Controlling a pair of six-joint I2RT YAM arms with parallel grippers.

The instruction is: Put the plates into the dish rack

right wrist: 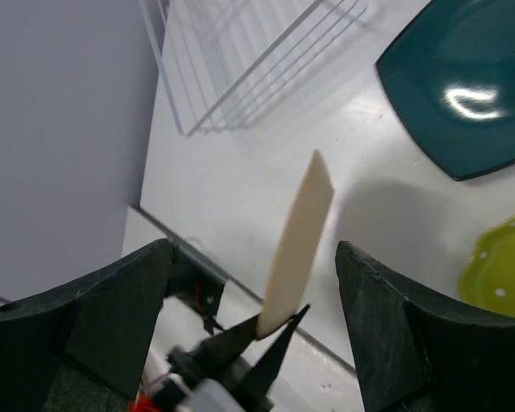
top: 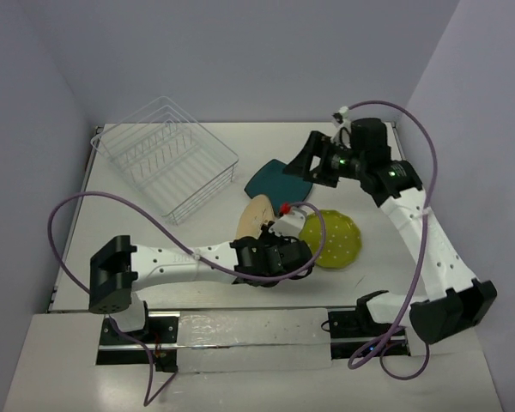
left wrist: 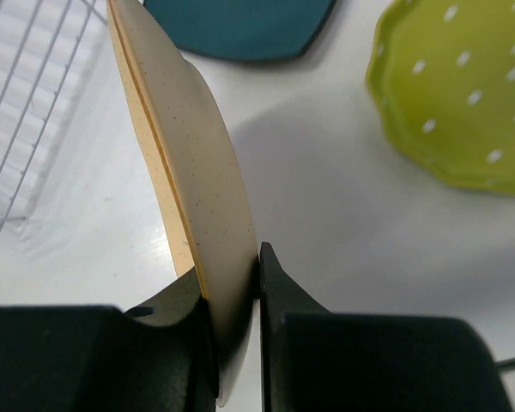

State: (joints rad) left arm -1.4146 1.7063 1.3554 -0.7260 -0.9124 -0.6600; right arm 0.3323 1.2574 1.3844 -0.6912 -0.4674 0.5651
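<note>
Plainly white table (top: 257,142), lilac walls (top: 240,51); left pincer (left wrist: 233,287) tight on cream plate (left wrist: 189,146), right pincer (right wrist: 253,249) wide.

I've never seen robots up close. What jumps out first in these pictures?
Most striking is the cream plate, held up on its edge near the middle of the table, its lower rim clamped in the left pincer. To its right a yellow-green dotted plate and a dark teal plate lie flat, with the right pincer open near the teal one. At the far left stands a wire dish rack with no plate in it.
</note>
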